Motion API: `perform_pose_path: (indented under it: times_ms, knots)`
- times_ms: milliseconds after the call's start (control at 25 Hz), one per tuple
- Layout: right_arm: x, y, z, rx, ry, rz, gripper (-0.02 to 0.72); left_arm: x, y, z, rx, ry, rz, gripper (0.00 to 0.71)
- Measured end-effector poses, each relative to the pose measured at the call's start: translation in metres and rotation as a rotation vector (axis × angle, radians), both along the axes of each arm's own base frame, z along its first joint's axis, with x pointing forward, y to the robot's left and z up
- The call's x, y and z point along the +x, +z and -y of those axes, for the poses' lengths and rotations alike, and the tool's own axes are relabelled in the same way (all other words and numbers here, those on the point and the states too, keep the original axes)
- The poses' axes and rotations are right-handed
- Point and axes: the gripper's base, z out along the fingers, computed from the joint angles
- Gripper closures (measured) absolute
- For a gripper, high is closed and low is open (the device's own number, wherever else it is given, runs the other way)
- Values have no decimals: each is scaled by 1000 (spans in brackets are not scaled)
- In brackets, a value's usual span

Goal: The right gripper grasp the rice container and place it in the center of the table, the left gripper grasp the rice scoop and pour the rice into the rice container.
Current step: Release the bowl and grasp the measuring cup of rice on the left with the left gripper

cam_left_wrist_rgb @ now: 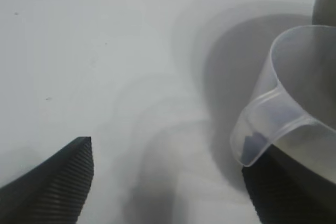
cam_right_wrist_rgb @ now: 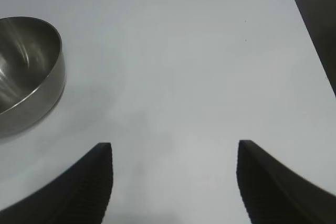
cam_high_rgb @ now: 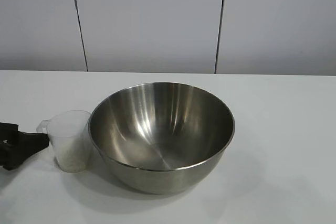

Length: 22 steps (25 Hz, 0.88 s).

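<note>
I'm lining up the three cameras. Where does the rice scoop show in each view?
Exterior view: the rice scoop stands at the left, beside the rice container, with the left gripper next to its handle.
Left wrist view: the rice scoop fills the right side, its handle toward the camera.
Right wrist view: not in it.
Shared landmark: the rice container, at the right wrist view's left edge.
</note>
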Motion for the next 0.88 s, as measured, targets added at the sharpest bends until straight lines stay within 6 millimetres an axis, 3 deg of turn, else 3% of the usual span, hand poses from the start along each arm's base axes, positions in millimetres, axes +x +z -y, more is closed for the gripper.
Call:
perform_pose_path:
  times_ms: [120,280,400,520,600,880]
  knots:
    - [0,0,0,0,0,0,237,4,1,0,-13,7,5,157]
    - [0,0,0,0,0,0,237,6,2,0,-27,15,4,255]
    - [0,0,0,0,0,0,237,6,2,0,-30,15,3,390]
    - [0,0,0,0,0,0,237,6,2,0,-27,12,4,595]
    - [0,0,0,0,0,0,237,6,2,0,-22,9,7,665]
    - [0,0,0,0,0,0,237,6,2,0,11,-5,28,700]
